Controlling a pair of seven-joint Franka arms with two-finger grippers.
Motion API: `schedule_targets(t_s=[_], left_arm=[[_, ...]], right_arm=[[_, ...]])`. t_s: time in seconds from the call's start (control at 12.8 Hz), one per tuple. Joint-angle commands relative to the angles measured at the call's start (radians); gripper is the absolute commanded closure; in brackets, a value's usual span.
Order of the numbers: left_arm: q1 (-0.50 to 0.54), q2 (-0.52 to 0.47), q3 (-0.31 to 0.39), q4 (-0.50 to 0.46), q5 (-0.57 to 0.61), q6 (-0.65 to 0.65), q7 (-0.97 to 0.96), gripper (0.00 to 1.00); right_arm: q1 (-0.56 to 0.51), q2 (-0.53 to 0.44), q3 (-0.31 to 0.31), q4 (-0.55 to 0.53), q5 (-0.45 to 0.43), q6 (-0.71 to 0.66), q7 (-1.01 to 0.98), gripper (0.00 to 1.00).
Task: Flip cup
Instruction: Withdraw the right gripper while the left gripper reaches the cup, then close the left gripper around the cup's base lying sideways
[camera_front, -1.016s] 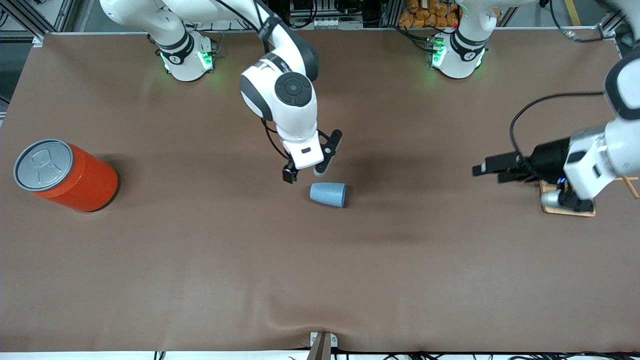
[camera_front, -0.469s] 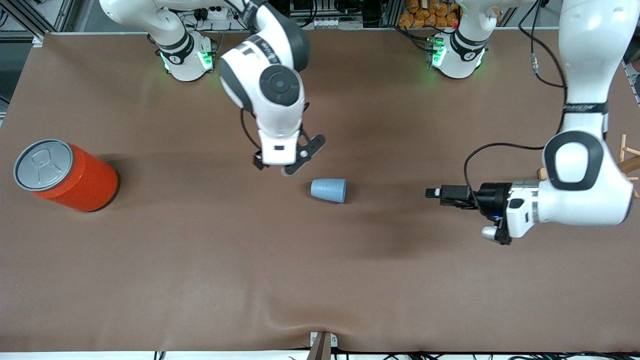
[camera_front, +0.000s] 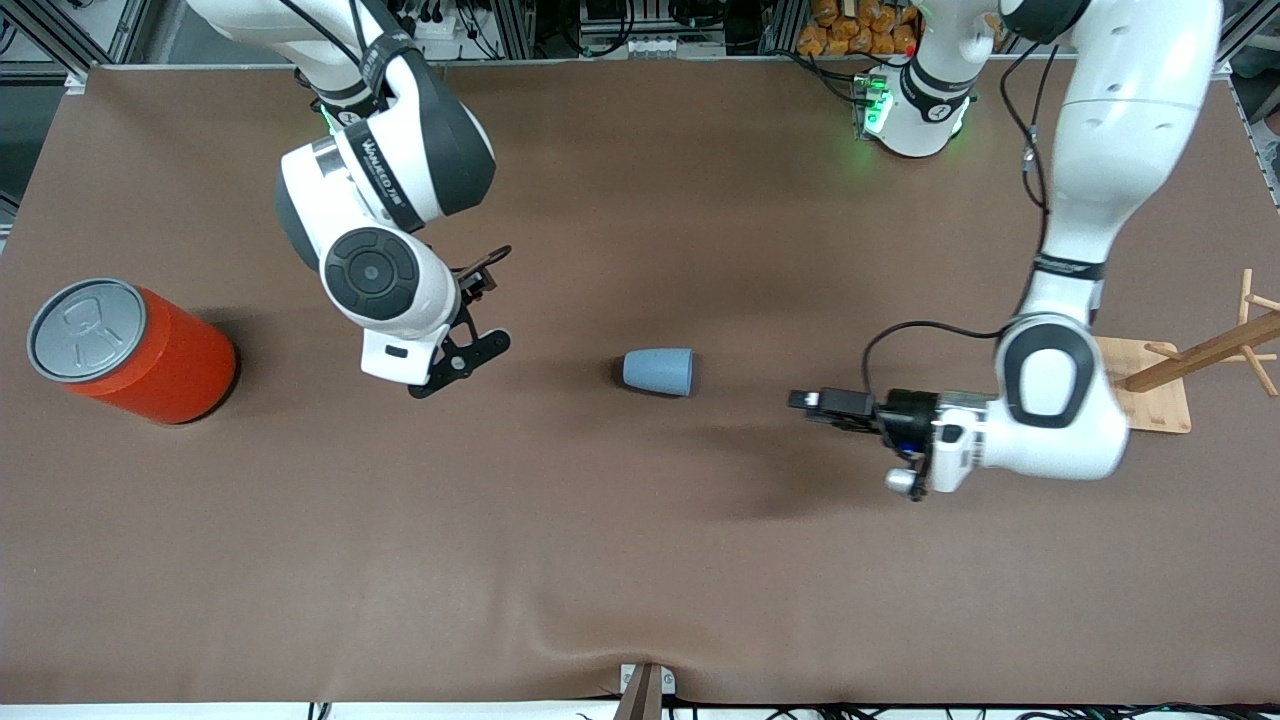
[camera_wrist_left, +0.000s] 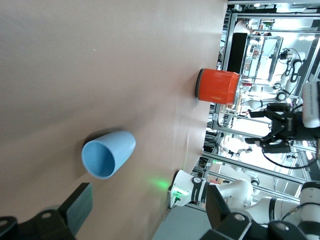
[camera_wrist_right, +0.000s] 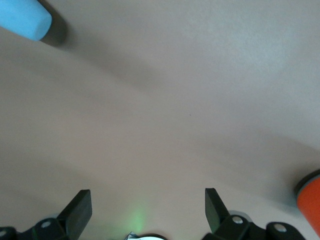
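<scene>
The light-blue cup (camera_front: 657, 372) lies on its side mid-table, its open mouth turned toward the left arm's end. In the left wrist view the cup (camera_wrist_left: 107, 157) shows its hollow mouth ahead of the fingers. My left gripper (camera_front: 815, 403) is high over the table, well above the cup, pointing at the mouth with a gap between; it is open and empty (camera_wrist_left: 150, 210). My right gripper (camera_front: 485, 305) is open and empty over the table between the cup and the orange can. In the right wrist view (camera_wrist_right: 146, 206) the cup (camera_wrist_right: 22, 17) shows only at a corner.
A large orange can (camera_front: 130, 350) with a grey pull-tab lid stands at the right arm's end; it also shows in the left wrist view (camera_wrist_left: 217, 86) and the right wrist view (camera_wrist_right: 310, 200). A wooden peg stand (camera_front: 1150, 400) sits at the left arm's end.
My right gripper has pulled away from the cup toward the orange can. My left gripper has swung in from the peg stand toward the cup's mouth. The cup has stayed put.
</scene>
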Motion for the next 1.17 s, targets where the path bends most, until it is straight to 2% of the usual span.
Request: schedule_targets(t_s=[0.0, 0.23, 0.31, 0.47, 0.62, 0.86, 1.09], left_arm=[[-0.071, -0.012, 0.002, -0.101, -0.071, 0.08, 0.071, 0.0], [-0.063, -0.018, 0.002, -0.184, -0.069, 0.08, 0.165, 0.0], [-0.065, -0.018, 0.002, -0.199, -0.071, 0.08, 0.184, 0.0], [-0.077, -0.005, -0.004, -0.21, -0.118, 0.08, 0.188, 0.0], [-0.125, 0.017, -0.004, -0.208, -0.199, 0.09, 0.191, 0.0], [-0.162, 0.04, -0.004, -0.208, -0.241, 0.144, 0.191, 0.0], [-0.174, 0.069, -0.004, -0.204, -0.244, 0.152, 0.205, 0.0]], right_arm=[[-0.019, -0.094, 0.001, -0.131, 0.009, 0.031, 0.014, 0.0], [-0.087, -0.238, 0.001, -0.347, 0.009, 0.164, 0.012, 0.0], [-0.116, -0.263, 0.001, -0.389, 0.007, 0.18, 0.012, 0.0], [-0.186, -0.289, 0.0, -0.424, 0.007, 0.182, 0.012, 0.0], [-0.32, -0.303, 0.003, -0.435, 0.009, 0.18, -0.006, 0.0], [-0.395, -0.361, 0.001, -0.464, 0.007, 0.192, -0.064, 0.0], [-0.472, -0.446, 0.003, -0.59, 0.007, 0.33, -0.192, 0.0]])
